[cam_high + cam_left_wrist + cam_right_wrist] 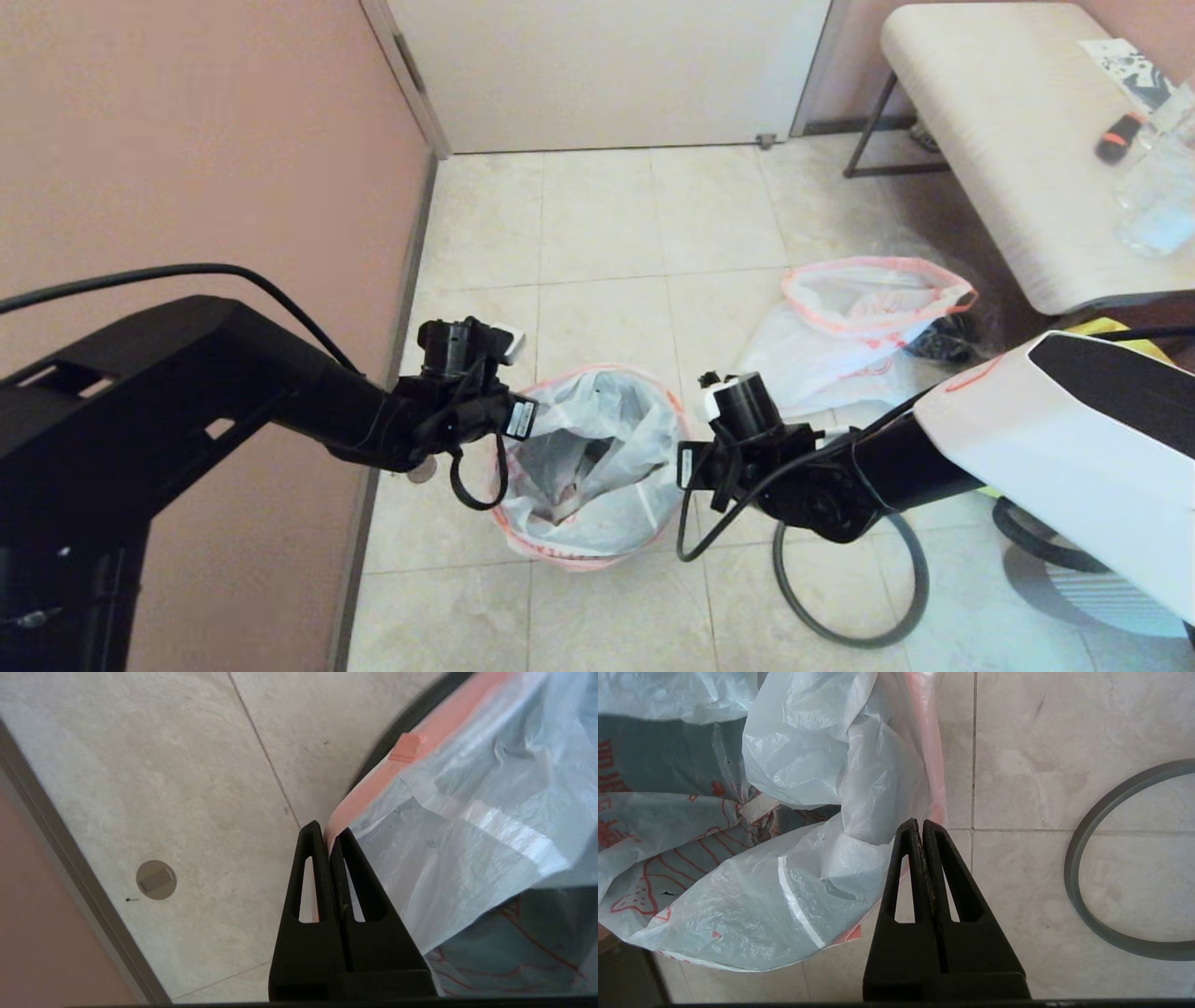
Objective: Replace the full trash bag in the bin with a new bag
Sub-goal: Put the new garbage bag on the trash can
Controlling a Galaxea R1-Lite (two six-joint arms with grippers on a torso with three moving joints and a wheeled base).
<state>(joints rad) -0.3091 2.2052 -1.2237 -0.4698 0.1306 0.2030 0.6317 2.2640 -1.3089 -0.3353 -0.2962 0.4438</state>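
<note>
White translucent plastic bag with an orange drawstring hem [597, 448] lines the bin; both jaws pinch its hem, opposite sides. Grey hoop [845, 579] lies unfitted; removed bag [859, 317] lies aside.

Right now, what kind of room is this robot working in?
Probably a corner of a home or small flat, perhaps an entryway. The signs: a tiled floor, a closed pale door in a pink wall, a bench with household odds and ends, and a small bin lined with a trash bag.
</note>
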